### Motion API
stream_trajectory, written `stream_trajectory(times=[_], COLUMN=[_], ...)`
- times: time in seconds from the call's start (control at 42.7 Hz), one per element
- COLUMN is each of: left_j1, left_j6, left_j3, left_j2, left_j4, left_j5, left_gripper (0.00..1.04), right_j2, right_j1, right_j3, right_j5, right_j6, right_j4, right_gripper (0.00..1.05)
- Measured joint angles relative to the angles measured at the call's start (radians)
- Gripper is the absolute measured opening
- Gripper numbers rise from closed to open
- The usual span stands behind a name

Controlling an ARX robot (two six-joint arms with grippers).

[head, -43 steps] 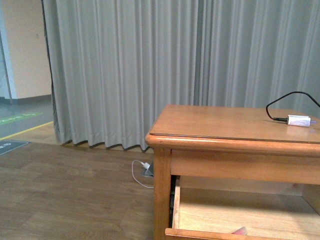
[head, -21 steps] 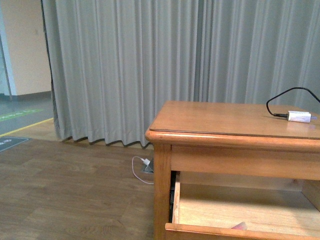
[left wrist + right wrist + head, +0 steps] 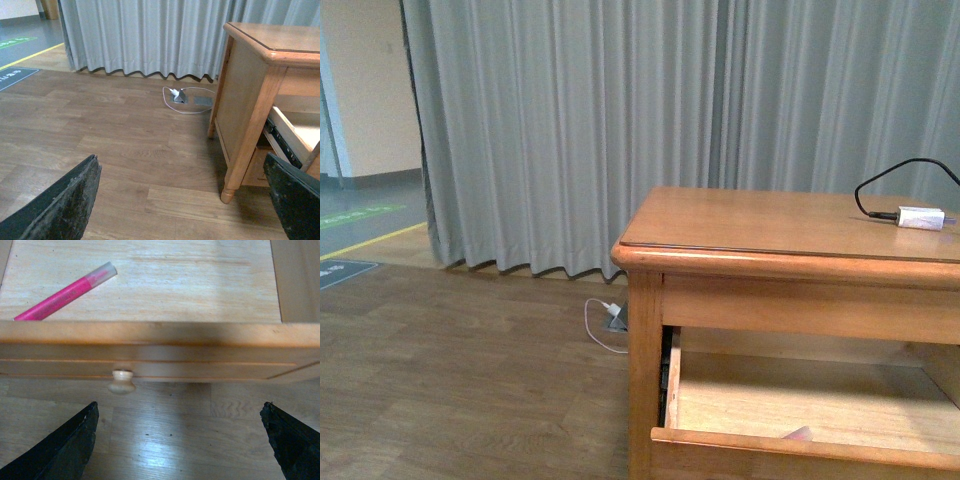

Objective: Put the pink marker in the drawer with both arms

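The pink marker lies flat on the pale floor of the open drawer, near one side wall, its clear cap end pointing inward. In the front view only its tip peeks above the drawer's front edge. The round wooden knob sticks out of the drawer front. My right gripper hangs open in front of the drawer, above the floor, with nothing between its fingers. My left gripper is open too, over the wooden floor beside the cabinet leg.
The honey-coloured cabinet carries a white adapter with a black cable on its top. Grey curtains hang behind. A white plug and cord lie by a floor socket left of the cabinet.
The front view has shifted: the cabinet top sits higher in the picture than a second ago and more of the drawer's front edge shows. The marker tip stays in the drawer.
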Motion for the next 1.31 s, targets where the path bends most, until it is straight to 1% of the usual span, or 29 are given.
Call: stream_trajectory(times=[0.187,0.422,0.679,0.913,1.124,1.311], left_j1=[0.000,0.000,0.000,0.000,0.000,0.000], left_j6=[0.000,0.000,0.000,0.000,0.000,0.000], left_j3=[0.000,0.000,0.000,0.000,0.000,0.000], left_j2=[0.000,0.000,0.000,0.000,0.000,0.000], left_j4=[0.000,0.000,0.000,0.000,0.000,0.000], left_j5=[0.000,0.000,0.000,0.000,0.000,0.000], left_gripper=[0.99,0.99,0.99,0.99,0.99,0.99], right_j2=[0.130,0.291,0.537,0.697,0.761,0.807], right_j1=[-0.005,-0.039,-0.072,-0.087,-0.092,-0.090], right_j3=[0.052,0.121,0.275,0.365,0.396,0.412], right_j5=[-0.003,0.011,0.031,0.034,0.033,0.023], right_j6=[-0.030,-0.043,-0.093,-0.103,-0.098,-0.092], right_j4=[0.098,0.235,0.495,0.669,0.743,0.780], right_gripper=[0.96,0.96,0.96,0.96,0.96,0.96])
